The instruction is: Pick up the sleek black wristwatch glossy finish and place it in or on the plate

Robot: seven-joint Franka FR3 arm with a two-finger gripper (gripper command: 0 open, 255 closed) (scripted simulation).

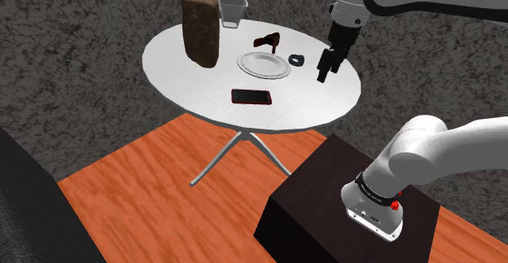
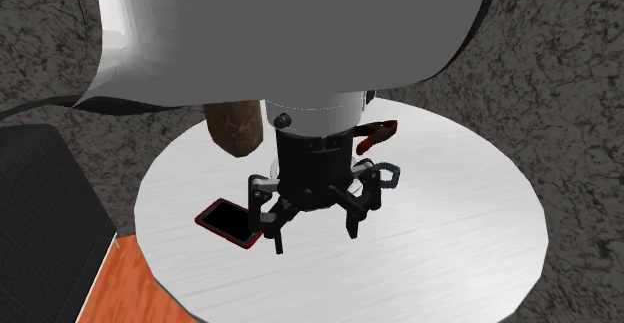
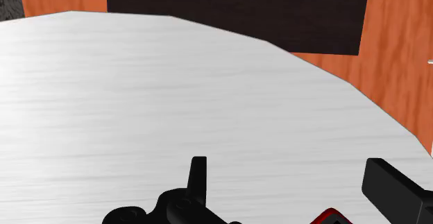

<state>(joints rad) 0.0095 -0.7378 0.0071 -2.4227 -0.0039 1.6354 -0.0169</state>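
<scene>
The arm's (image 2: 300, 31) broad white link is blocking the upper half of the second exterior view, and the hand below it is covering the middle of the table (image 2: 480, 231). A small dark loop (image 2: 390, 175) is peeking out at the hand's right there, too small to name. The shoulder view is showing that stretch openly. The plate (image 1: 264, 64) is sitting near the table's centre. The watch (image 1: 297, 59) is lying on the tabletop just beside the plate's rim, on the shoulder view's right. A brown bag (image 1: 201, 29) is standing far left, a clear cup (image 1: 233, 10) is behind it, and a reddish shoe (image 1: 267, 41) is lying beyond the plate. The phone (image 1: 251, 97) is lying nearer the stand (image 1: 342, 212). In the wrist view the phone is being cut off to a red-edged sliver (image 3: 333, 216) by the frame, and the stand and the orange floor (image 3: 395, 70) are showing past the table's edge. The claw (image 1: 323, 74) is hanging above the table, right of the watch and apart from it. Its fingers (image 3: 198, 177) are standing well apart, released, gripping and touching nothing.
</scene>
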